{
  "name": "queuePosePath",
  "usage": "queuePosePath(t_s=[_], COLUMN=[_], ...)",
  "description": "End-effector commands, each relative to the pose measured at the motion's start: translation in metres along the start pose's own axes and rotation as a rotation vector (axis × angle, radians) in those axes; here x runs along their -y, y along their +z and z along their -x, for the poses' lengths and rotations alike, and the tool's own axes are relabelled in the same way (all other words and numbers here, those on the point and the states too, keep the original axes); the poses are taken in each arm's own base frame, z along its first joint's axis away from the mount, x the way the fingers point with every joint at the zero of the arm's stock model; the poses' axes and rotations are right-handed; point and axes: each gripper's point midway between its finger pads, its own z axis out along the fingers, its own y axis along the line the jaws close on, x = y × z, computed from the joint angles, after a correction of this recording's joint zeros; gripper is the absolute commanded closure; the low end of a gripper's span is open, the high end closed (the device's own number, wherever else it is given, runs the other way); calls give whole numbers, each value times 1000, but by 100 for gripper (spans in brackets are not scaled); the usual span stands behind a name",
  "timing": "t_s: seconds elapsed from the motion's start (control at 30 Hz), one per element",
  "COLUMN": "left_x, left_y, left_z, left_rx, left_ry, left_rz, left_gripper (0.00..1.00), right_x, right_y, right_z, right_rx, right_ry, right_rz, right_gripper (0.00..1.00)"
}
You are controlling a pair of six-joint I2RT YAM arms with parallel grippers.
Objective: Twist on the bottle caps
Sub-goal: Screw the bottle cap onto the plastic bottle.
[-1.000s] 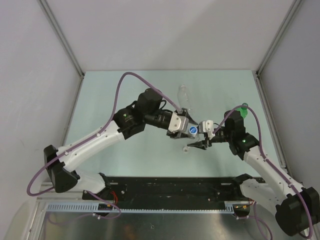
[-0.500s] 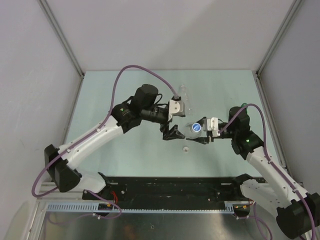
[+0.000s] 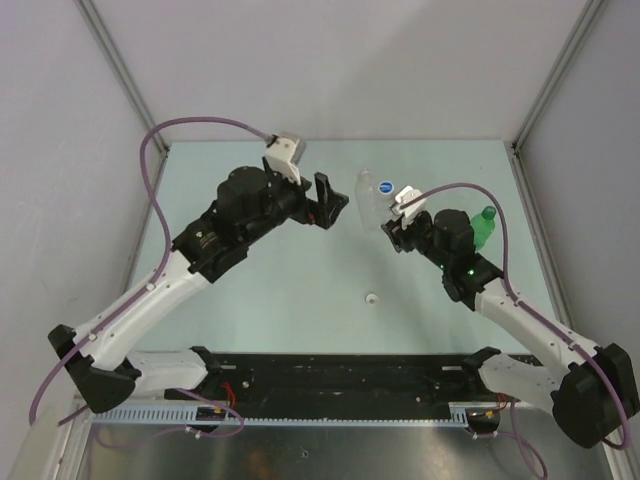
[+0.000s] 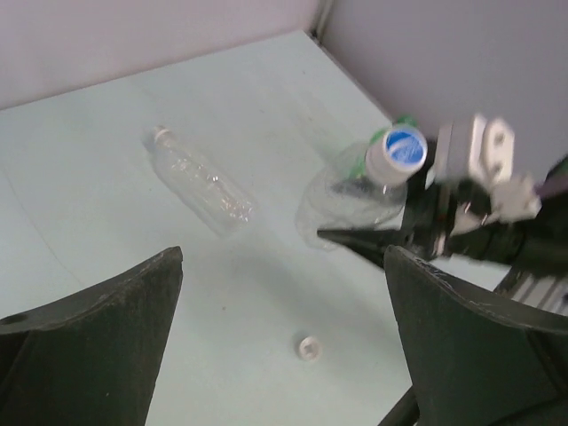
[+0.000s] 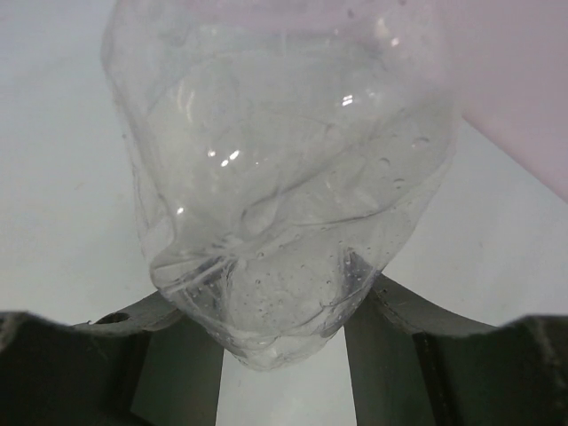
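Note:
My right gripper (image 3: 393, 228) (image 5: 282, 330) is shut on the lower body of a clear bottle (image 5: 284, 169) (image 4: 351, 200), held tilted above the table. On its neck sits a white cap with a blue top (image 3: 386, 185) (image 4: 397, 149). A second clear bottle (image 3: 367, 192) (image 4: 200, 182) lies on the table just left of it, its neck toward the back. Partly behind the right arm is the green bottle (image 3: 483, 222). One loose white cap (image 3: 372, 297) (image 4: 308, 347) rests on the table nearer the front. My left gripper (image 3: 331, 205) (image 4: 284, 257) hangs open and empty, raised left of the bottles.
The pale green table (image 3: 260, 300) ends at grey walls on the back and both sides. A purple cable loops over each arm. A black rail (image 3: 340, 375) runs along the near edge by the arm bases.
The left gripper opened, let go of the blue-topped cap and drew back up to the left. The right arm carried its bottle toward the back of the table.

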Motion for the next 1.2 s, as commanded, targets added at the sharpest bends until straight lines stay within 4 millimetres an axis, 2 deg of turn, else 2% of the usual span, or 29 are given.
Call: queuePosePath(t_s=[0.0,0.13,0.3,0.63,1.0,1.17], left_x=[-11,-6,0,26,23,27], left_y=[-10,12,36,73,81,82], left_z=[53,48,40,16,-5,-10], left_rx=[172,120,70,-41,-97,-116], left_ry=[-294,-370,-424,-420,-390,-389], left_rz=[135,132,127,77,142,137], left_gripper=[1,1,0,7,29,45], right_x=[25,15,6,3,5,6], right_y=[5,13,19,20,20,20], right_z=[7,1,3,2,4,4], right_rx=[-23,-36,-19,-31,-26,-27], right_ry=[-96,-143,-152,-180,-179,-173], right_rz=[-204,-216,-188,-205,-228,-236], right_gripper=[100,100,100,100,100,100])
